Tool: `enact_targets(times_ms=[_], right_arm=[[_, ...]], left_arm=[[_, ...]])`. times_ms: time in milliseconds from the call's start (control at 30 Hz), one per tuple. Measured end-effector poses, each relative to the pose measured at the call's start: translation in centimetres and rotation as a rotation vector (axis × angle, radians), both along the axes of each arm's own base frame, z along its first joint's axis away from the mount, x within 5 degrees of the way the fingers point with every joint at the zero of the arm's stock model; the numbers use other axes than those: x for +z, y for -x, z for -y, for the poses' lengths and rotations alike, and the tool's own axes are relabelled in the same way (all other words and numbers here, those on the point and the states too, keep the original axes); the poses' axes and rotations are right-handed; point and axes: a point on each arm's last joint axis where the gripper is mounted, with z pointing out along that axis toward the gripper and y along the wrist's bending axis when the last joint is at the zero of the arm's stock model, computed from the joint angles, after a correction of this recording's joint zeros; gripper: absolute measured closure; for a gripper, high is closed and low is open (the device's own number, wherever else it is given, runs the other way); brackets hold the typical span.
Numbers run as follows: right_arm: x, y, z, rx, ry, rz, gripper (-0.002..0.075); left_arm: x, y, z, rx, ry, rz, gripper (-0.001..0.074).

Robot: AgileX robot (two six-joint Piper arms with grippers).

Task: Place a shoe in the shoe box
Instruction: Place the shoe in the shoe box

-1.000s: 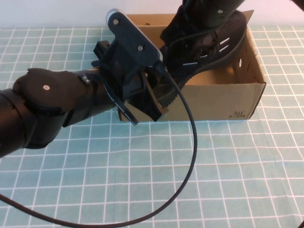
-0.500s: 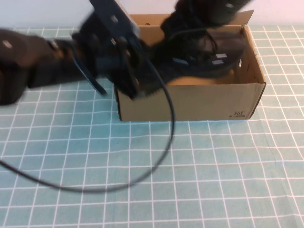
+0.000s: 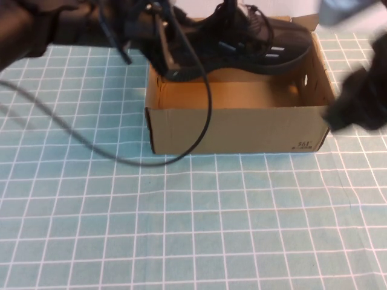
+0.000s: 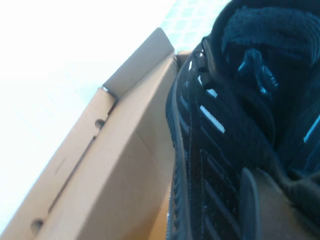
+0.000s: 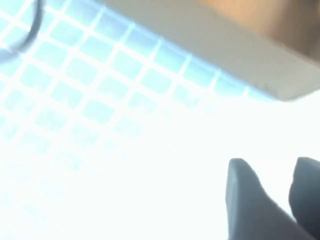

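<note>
Shoe (image 3: 242,39) lies across the far part of the box (image 3: 242,130), sole on or just above the back rim, toe toward the robot's right, heel toward the left. White dash marks show on its side. In the left wrist view the shoe (image 4: 225,140) fills the frame next to the box wall (image 4: 100,180), whose small round holes are visible.

Left gripper (image 3: 166,57) sits at the box's far-left corner, at the heel end of the shoe. Jaws closed down; whether they actually pinch the heel I cannot tell, since the contact point is blurred and partly hidden by the arm. A black cable (image 3: 121,154) loops from the left arm down over the box's front-left corner and across the tabletop (image 3: 193,229).

Right gripper (image 3: 357,112) is off to the right of the box, beside its near-right corner, apart from the shoe. The right wrist view shows two dark fingertips (image 5: 245,200) with a gap between them and nothing in it: jaws open, empty.

Tabletop carries a teal cloth with a white grid.
</note>
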Motion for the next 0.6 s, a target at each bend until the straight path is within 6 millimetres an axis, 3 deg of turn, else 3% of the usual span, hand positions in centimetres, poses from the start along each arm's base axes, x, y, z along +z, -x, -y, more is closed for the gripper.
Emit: enact_targets(times_ms=[167,367,600], right_arm=[[-2.1,2.2,1.7,-0.047,-0.011,-0.032,0.0566],[-4.1,4.0,3.2,-0.087,-0.038,-0.038,0.0734],[-5.6,4.7,3.8,-0.129,-0.035,-0.068,0.0735]], left_arm=[[-0.8,-3.9,1.6,-0.069,0.006,0.01,0.068],[-3.1,-7.8,2.7,-0.108,0.041,-0.056,0.068],[-5.9,-10.6,3.2,-0.11,0.025,-0.068,0.068]])
